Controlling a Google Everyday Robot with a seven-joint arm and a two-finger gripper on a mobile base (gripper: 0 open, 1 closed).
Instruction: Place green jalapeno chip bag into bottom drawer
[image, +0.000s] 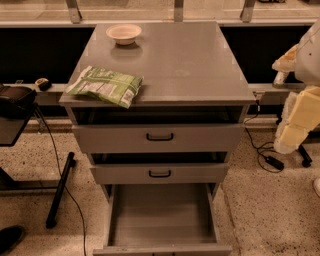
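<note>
Crinkly light-green-and-white chip bag (105, 86): flat on the grey cabinet top (180, 65), front-left corner. Wide grey metal bottom drawer (161, 215): pulled open. Cream gripper (292, 120): right of the cabinet, open.

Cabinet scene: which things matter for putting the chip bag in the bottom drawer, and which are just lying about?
Job: green jalapeno chip bag, on top; bottom drawer, open; gripper, far right.
Lying about: bowl; top drawer; middle drawer.
</note>
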